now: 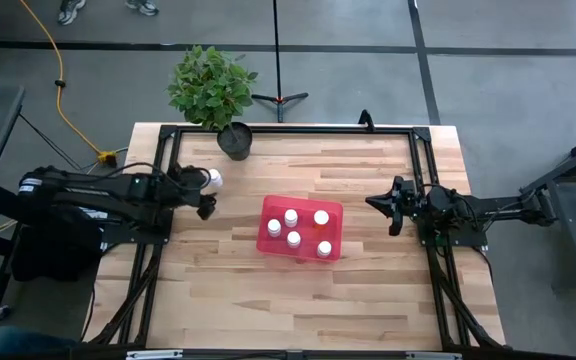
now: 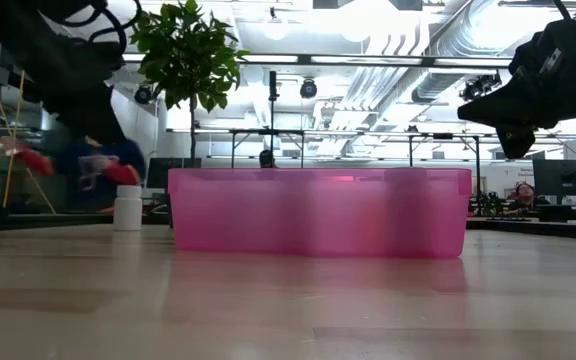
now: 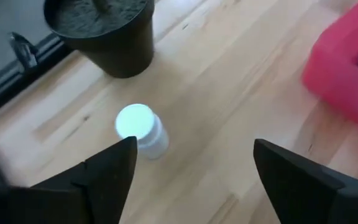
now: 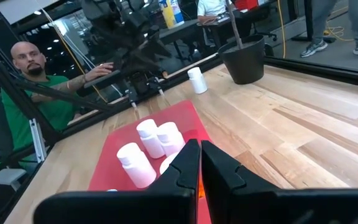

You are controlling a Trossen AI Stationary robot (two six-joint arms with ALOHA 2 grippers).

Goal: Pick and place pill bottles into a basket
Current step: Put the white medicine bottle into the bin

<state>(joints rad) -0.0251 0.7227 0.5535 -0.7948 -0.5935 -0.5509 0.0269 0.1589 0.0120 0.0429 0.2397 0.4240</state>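
Beside loose bottle [image 3: 140,129]: plant pot [image 3: 107,31], basket [image 3: 347,68].

The basket [image 1: 302,228] sits near the middle of the table [image 1: 368,290]. Five bottles [image 1: 291,216] stand upright inside it. A sixth bottle [image 1: 214,179] stands on the table, left of the basket and well apart from it, just beside the left gripper [image 1: 204,192], whose jaws stand wide above the table. The plant pot [image 1: 235,141] stands at the table's far edge, behind the loose bottle and left of the basket. The right gripper [image 1: 388,204], jaws closed, hangs above the table, right of the basket and clear of it.
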